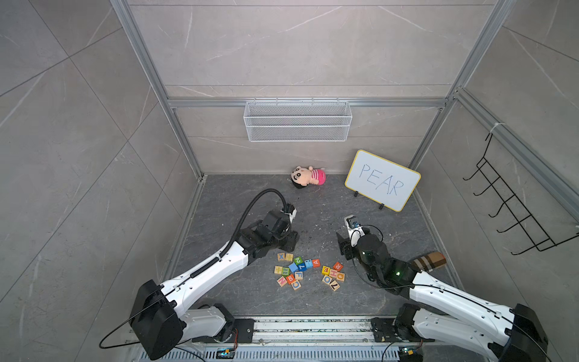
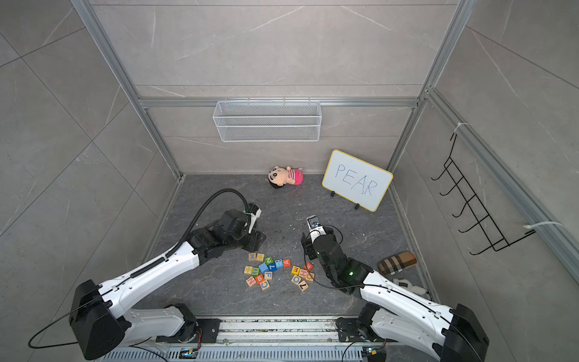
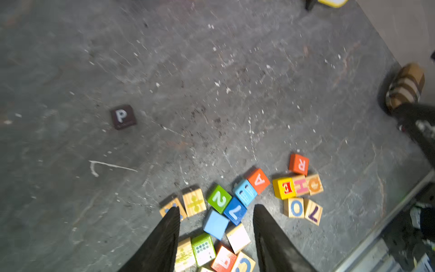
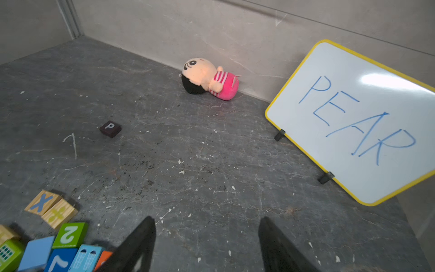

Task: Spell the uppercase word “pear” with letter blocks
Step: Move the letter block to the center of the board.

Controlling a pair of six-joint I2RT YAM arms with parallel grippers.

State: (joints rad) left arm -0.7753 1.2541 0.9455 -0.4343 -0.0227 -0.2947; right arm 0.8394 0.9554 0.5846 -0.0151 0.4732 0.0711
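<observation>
Left wrist view: we are looking down past the left gripper (image 3: 216, 208). Its two dark fingers are standing moderately apart with nothing between them. It is hanging close by the left heap of cubes and gripping none. The black P block (image 3: 122, 116) is lying alone on the bare bench (image 3: 235, 82), letter up, well apart from every other cube.

In a top view we are finding the other letters near the middle of the bench's front edge, in two heaps. The orange-red A block (image 1: 316, 262) is sitting at the right end of the left heap, touching a light blue cube (image 1: 308, 264). The yellow E block (image 1: 326, 270) is forming the left end of the right heap, touching a pink H cube (image 1: 333, 273). The red R block (image 1: 337, 266) is sitting just beside that H cube, on its back-edge side. A strip of bare bench is separating A from E.

From the right wrist view we are seeing the right gripper (image 4: 207, 219) with its fingers spread wide and empty, hanging over bare bench. In this view the P block is lying nearer the back edge than the heaps, toward the left side. A yellow-rimmed whiteboard (image 4: 353, 117) reading PEAR is standing propped near the back right corner. A plush doll (image 4: 209, 79) is lying along the back edge.
</observation>
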